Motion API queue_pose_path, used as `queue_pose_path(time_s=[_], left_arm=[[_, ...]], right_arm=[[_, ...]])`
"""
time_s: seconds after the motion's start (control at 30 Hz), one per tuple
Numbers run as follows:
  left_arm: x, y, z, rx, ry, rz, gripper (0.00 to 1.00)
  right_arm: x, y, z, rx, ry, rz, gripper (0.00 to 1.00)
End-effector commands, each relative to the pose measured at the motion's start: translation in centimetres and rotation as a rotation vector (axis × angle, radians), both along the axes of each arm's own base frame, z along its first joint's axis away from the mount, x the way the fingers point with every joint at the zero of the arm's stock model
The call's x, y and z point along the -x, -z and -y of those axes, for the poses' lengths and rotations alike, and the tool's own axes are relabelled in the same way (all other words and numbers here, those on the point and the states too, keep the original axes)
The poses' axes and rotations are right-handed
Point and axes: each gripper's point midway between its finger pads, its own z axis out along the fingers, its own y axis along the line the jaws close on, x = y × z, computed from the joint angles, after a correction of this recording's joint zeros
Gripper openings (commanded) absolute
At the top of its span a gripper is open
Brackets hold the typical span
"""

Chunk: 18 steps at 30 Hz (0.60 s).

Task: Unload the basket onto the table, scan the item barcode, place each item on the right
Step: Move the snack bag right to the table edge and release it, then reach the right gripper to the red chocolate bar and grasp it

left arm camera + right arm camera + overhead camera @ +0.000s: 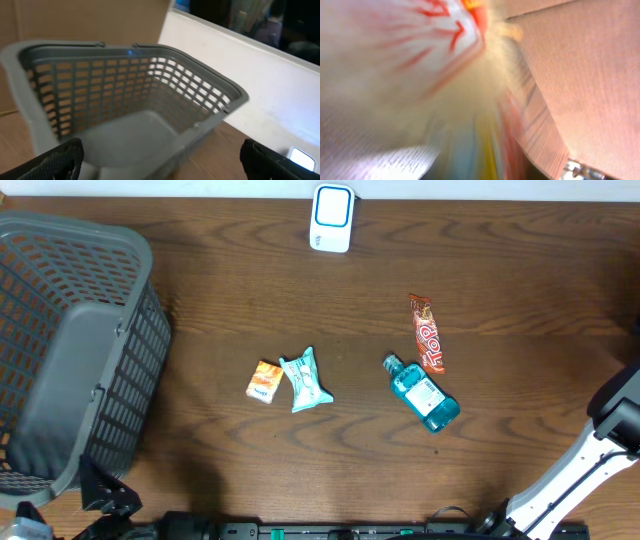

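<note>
Starting at the left: the left gripper [165, 167] is spread wide with nothing in it, held up at the near end of the grey basket [75, 225], which has nothing in it.

A white-and-red packet is already at the right gripper; the other candidates are sitting loose mid-tabletop [220, 290]:

- **orange box** [264, 381]: probably light and stiff. I'd pinch it across the short sides.
- **teal packet** [305, 380]: just beside the box. It looks soft and crinkly, so I'd grab it across the middle; it may flop.
- **blue bottle** [422, 393]: lying on its side. It's likely the heaviest, slick, and could roll. I'd take it across the body, not the cap.
- **candy bar** [427, 333]: just above the bottle. It's flat with a slippery wrapper and hard to get under.

The scanner [331, 218] stands at the far edge, well apart from all of them.

The wood looks smooth with plenty of open room. Both arms show at the edges, and the right wrist view is mostly blur, so I can't tell exactly what the right gripper is doing.
</note>
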Motion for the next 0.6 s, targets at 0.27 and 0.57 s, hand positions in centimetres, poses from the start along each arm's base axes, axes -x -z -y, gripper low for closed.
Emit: queue_pose_path(time_s=[0.27, 0.57], left_arm=[[0.6, -0.1, -1.0, -0.013, -0.064, -0.001, 1.0], [0.6, -0.1, -1.0, -0.013, -0.065, -0.001, 1.0]], right_arm=[[-0.7, -0.7, -0.1, 0.002, -0.066, -0.019, 0.89], [-7.3, -9.4, -9.5, -0.016, -0.297, 0.197, 0.99]])
